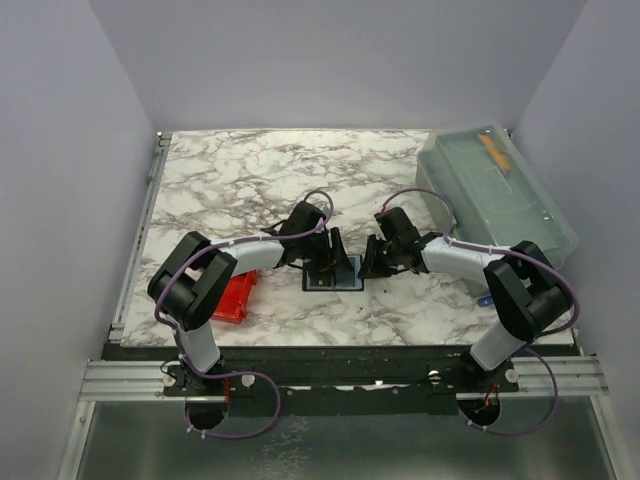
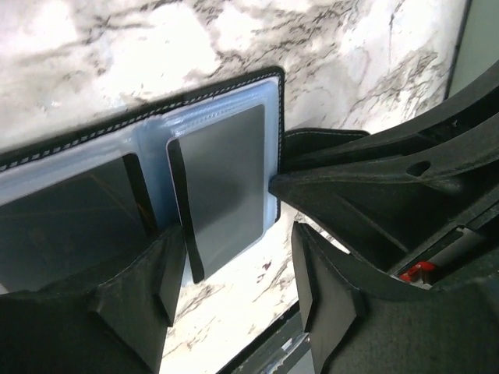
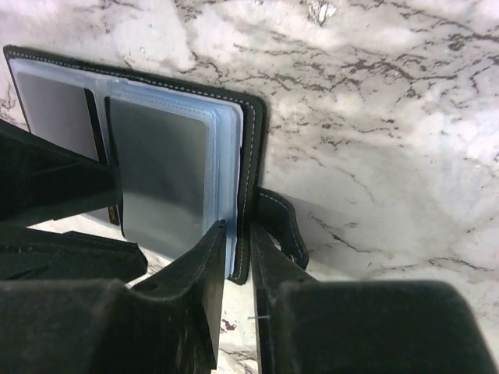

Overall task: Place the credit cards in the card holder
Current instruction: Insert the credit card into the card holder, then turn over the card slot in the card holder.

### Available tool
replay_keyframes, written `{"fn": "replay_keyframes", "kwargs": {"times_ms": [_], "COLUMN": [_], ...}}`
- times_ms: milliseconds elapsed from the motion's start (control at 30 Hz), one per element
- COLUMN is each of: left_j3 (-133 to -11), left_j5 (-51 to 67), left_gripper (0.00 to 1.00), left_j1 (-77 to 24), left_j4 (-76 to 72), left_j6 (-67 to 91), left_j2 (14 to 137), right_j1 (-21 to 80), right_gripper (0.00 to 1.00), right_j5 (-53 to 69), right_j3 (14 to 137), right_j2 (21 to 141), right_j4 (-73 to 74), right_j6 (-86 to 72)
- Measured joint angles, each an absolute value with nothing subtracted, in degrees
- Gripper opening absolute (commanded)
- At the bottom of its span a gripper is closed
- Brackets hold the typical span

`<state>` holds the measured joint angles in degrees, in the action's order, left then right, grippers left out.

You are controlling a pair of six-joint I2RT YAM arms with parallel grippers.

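While the right tool (image 3: 238, 261) narrowly pinches the right-hand edge of the open card holder (image 1: 333, 273) on the counter (image 1: 250, 170), the left tool (image 2: 238, 269), jaws apart and empty, should push the dark card (image 2: 222, 183) squarely down its clear sleeve (image 2: 156, 167).

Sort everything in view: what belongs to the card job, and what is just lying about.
Job: card holder, lying open; dark cards in its sleeves; right end effector pinching its edge.
Lying about: red tray; lidded box.
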<state>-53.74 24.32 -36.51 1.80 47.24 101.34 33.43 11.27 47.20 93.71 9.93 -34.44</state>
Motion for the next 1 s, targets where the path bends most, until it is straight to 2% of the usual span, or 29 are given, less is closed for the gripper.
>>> {"fn": "replay_keyframes", "kwargs": {"times_ms": [100,233,367,533,633,767,1000], "left_j3": [-53.93,-54.57,-56.58,-56.8,-56.97,-57.1,-55.57], "left_j5": [23.88,22.96,22.57,22.52,22.7,22.87,22.9], "left_gripper": [0.66,0.66,0.49,0.23,0.17,0.12,0.1], "left_j1": [-36.51,-36.51,-36.49,-36.42,-36.05,-35.35,-33.91], "left_j4": [5.17,9.96,13.45,15.44,15.99,15.99,14.94], "left_j6": [46.02,44.4,42.85,41.47,40.56,39.31,38.44], "left_j2": [100.12,98.37,98.26,97.86,97.93,99.02,100.38], "right_j1": [33.82,33.98,34.06,34.06,34.06,34.06,34.06], "right_gripper": [0.28,0.3,0.3,0.32,0.37,0.38,0.41], "right_j5": [11.29,11.68,12.25,13.85,15.4,17.43,19.44], "right_j3": [46.94,46.83,46.89,47.18,47.18,47.16,46.72], "right_j2": [92.95,91.81,91.09,91.07,91.07,90.91,90.48], "right_j4": [11.05,12.88,13.28,12.97,11.94,9.61,6.04], "right_j6": [-34.33,-34.02,-34.02,-34.57,-35.83,-37.54,-40.16]}}
